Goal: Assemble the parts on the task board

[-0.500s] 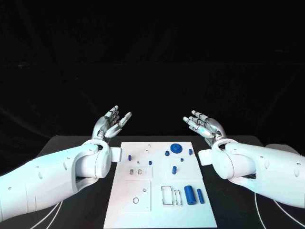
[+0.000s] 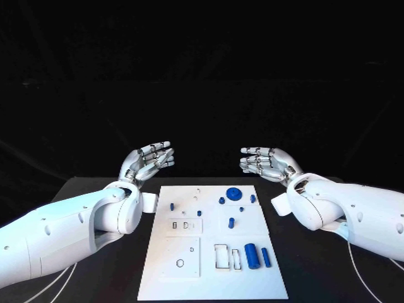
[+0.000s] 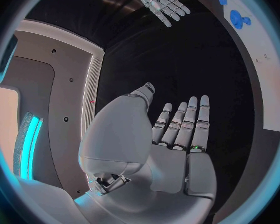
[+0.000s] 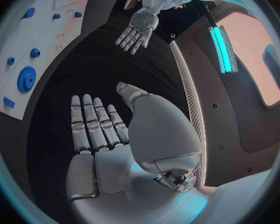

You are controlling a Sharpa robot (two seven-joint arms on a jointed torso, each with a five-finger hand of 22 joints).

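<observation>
Black table (image 2: 93, 189) and black backdrop surround your work area, with the white board (image 2: 189, 278) lying flat in the middle, between your 2 arms. Your left hand (image 2: 149, 161) hovers above the table's far edge, just beyond the board's far left corner, palm turned inward, fingers extended and slightly curled, holding nothing. Your right hand (image 2: 266, 162) hovers beyond the far right corner, palm facing the left one, fingers extended side by side, also holding nothing. Both hands are well apart from each other and clear of the board. In the wrist views each palm is flat with fingers straight and close together. Blue parts sit on the board: a round disc (image 2: 233, 194) near the far edge, small pegs (image 2: 231, 222) mid-board, and a large cylinder (image 2: 251, 254) beside a thinner one (image 2: 265, 256) near the right edge.
</observation>
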